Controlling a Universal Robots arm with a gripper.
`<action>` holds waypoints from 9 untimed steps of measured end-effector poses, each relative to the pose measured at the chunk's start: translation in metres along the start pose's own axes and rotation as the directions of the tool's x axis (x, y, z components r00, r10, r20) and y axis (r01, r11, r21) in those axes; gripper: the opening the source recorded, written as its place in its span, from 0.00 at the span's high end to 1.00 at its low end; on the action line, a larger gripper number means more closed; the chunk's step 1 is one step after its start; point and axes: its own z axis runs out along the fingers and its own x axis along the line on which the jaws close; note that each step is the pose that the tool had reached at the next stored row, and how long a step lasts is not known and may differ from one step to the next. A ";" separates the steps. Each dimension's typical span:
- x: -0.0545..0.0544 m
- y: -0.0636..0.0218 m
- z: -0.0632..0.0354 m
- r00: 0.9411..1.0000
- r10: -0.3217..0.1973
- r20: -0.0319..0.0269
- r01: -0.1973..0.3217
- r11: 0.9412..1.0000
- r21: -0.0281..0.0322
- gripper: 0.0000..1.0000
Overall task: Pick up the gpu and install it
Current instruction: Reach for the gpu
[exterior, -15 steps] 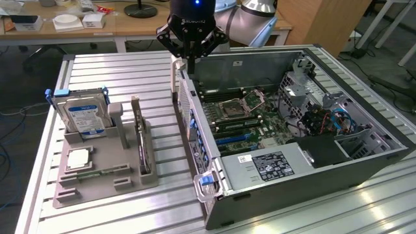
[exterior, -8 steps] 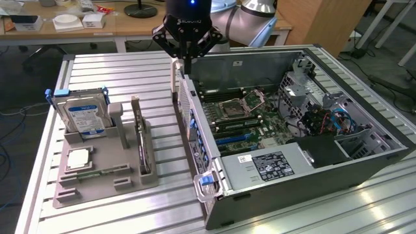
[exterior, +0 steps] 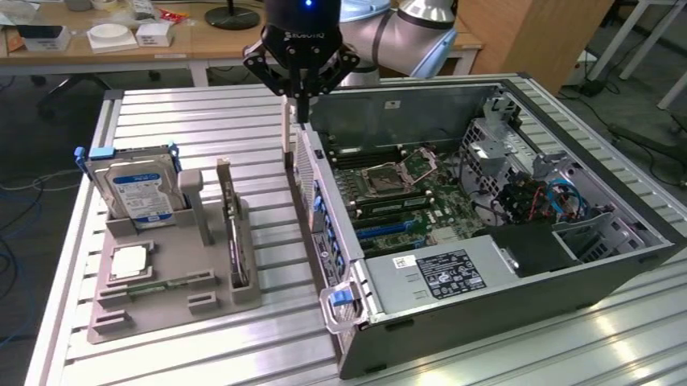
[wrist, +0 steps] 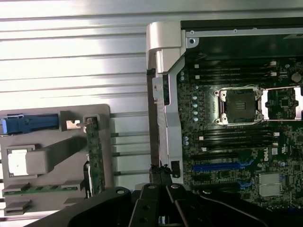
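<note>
Counter (exterior: pixel 193 121) of metal slats carrying an open computer case (exterior: pixel 516 310). Beside the case, a grey holder (exterior: pixel 161 310) keeps the gpu (exterior: pixel 230 229) standing on edge, ungrasped. Claw (exterior: pixel 302 111), clenched on nothing, hangs over the case wall nearest the holder, well apart from the gpu. Exterior view gives the card's dark face; wrist view gives its upper edge.
</note>
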 end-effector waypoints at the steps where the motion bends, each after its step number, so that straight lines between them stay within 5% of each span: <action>1: 0.001 -0.0001 0.0000 1.000 0.000 0.000 0.000 1.000 0.000 0.90; 9: 0.009 -0.0007 -0.0002 1.000 0.000 0.000 0.000 1.000 0.000 0.90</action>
